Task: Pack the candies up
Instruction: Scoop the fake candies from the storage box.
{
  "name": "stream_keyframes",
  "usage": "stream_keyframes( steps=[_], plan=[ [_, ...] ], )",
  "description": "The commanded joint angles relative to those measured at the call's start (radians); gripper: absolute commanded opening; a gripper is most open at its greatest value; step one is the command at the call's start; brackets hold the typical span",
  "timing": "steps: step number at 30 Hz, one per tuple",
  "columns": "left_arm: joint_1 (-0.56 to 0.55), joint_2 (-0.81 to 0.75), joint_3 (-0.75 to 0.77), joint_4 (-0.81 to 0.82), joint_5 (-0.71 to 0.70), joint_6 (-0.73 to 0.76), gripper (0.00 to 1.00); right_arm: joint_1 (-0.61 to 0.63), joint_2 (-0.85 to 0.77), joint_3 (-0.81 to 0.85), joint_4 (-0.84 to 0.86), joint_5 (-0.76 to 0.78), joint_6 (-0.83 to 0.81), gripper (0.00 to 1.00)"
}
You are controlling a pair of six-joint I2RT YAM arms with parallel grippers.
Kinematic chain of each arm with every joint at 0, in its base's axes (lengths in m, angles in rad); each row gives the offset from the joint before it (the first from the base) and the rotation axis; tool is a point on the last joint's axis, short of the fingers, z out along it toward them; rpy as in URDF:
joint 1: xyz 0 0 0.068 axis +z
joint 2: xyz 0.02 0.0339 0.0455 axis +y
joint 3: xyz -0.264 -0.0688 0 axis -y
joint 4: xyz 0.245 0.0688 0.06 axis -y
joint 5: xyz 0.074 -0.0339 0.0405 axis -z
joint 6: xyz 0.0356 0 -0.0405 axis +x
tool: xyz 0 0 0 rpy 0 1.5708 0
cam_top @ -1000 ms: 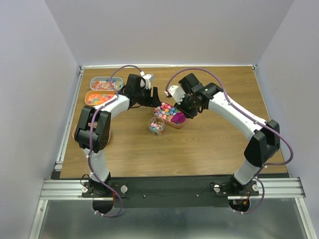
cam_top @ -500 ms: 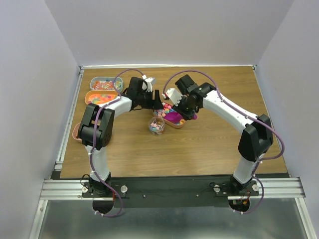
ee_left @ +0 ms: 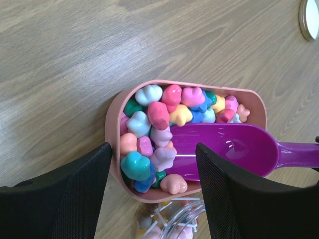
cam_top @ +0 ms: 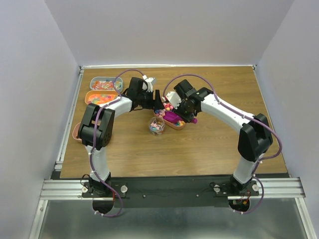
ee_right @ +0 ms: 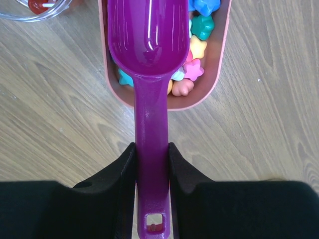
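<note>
The candies point(ee_left: 159, 117) are pastel star-shaped sweets piled in a pink oval tray point(ee_left: 112, 114), seen in the top view near the table's middle point(cam_top: 178, 126). My right gripper point(ee_right: 151, 164) is shut on the handle of a magenta scoop point(ee_right: 147, 45). The scoop's bowl point(ee_left: 224, 149) lies in the tray beside the candies point(ee_right: 202, 27), and nothing shows inside it. My left gripper point(ee_left: 153, 164) is open and hangs over the tray's left end, fingers point(ee_left: 75, 199) apart with nothing between them. A clear jar point(ee_left: 169, 224) with some sweets stands just below the tray.
Two more trays of sweets sit at the far left, one with red-orange pieces point(cam_top: 102, 84) and one with orange gummies point(cam_top: 98, 97). The jar point(cam_top: 156, 126) stands near the tray's near-left end. A round cream lid point(ee_left: 310, 19) lies on the wood.
My right arm has lowered the scoop deeper into the pink tray. My left gripper shifted right toward the tray's end, then held still.
</note>
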Motion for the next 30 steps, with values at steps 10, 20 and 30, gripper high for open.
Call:
stream_keyframes(
  steps=[10, 20, 30],
  plan=[
    [-0.013, -0.061, -0.023, 0.045, 0.066, -0.031, 0.76, 0.001, -0.056, -0.164, 0.273, -0.047, 0.08, 0.01],
    [-0.014, -0.082, -0.023, 0.055, 0.072, -0.028, 0.76, 0.001, -0.062, -0.192, 0.308, -0.042, 0.101, 0.01],
    [-0.019, -0.085, -0.026, 0.056, 0.077, -0.031, 0.76, -0.002, -0.102, -0.286, 0.442, -0.044, 0.14, 0.01]
  ],
)
